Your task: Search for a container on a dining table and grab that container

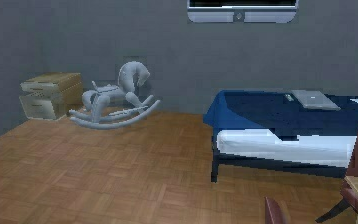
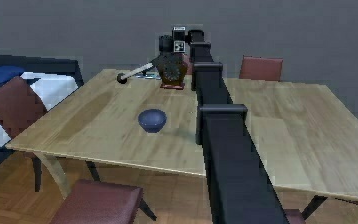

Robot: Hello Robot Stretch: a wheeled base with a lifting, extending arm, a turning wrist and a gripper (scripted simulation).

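Note:
A small dark blue bowl (image 2: 152, 120) stands on the wooden dining table (image 2: 287, 140), left of the middle. My arm runs as a dark bar from the arm side view's bottom edge up over the table. The gripper (image 2: 128, 78) sits at the arm's far end near the table's far edge, its thin fingers (image 2: 137, 73) pointing left over the tabletop, beyond the bowl. A brownish thing (image 2: 171, 72) shows at the gripper's body. I cannot tell whether the gripper holds anything.
Reddish-brown chairs stand at the table's left end (image 2: 12, 105), far side (image 2: 259, 68) and near side (image 2: 97, 205). Ahead are a blue-covered bed (image 1: 287, 115) with a laptop (image 1: 312, 99), a grey rocking horse (image 1: 117, 95) and a small drawer cabinet by the wall.

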